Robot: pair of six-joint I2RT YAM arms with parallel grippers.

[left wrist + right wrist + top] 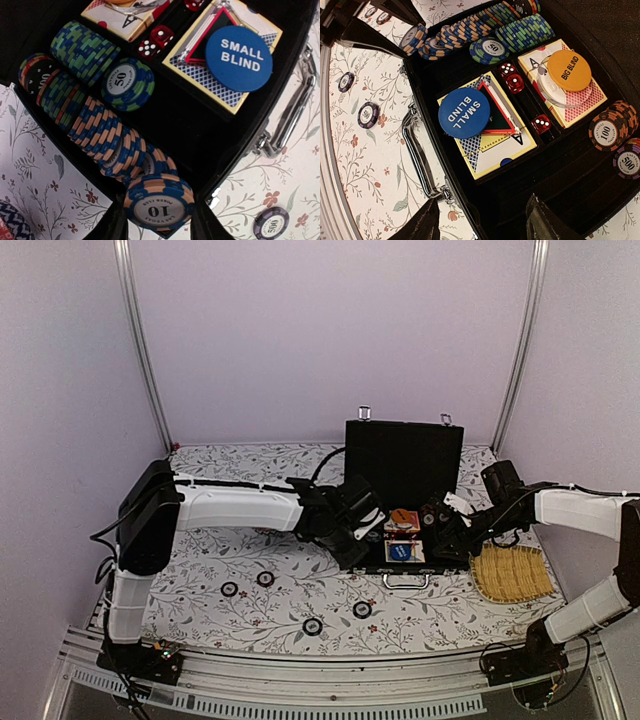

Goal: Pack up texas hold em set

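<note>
The left claw [159, 226] is closed to one chip's width and pinches an orange-and-blue 10 chip [159, 204] by its rim, right above the near wall of the open black briefcase [235, 150]. Just beyond the claw, inside the case, a row of chips [95, 130] leans over like toppled dominoes. These discs look hard, dense and smooth-edged, so I judge that a grip across the full diameter is safest, since an off-centre pinch would let one pivot or roll out. The loose chips [312, 626] lie flat on the floral counter [40, 190], on the near side of this claw, mostly to its left. They sit thin and low, which makes them awkward to get under. The right claw [485, 220] is spread wide with nothing in it and hangs over the case's felt-lined floor. Ahead of it a glossy blue disc [464, 113] rests on a blue-backed deck, and farther on an orange disc [569, 70] rests on the red-backed card deck [582, 107], possibly on a clear ring. Red dice [511, 77] sit between them. The chrome handle [417, 150] to its left looks rigid.
</note>
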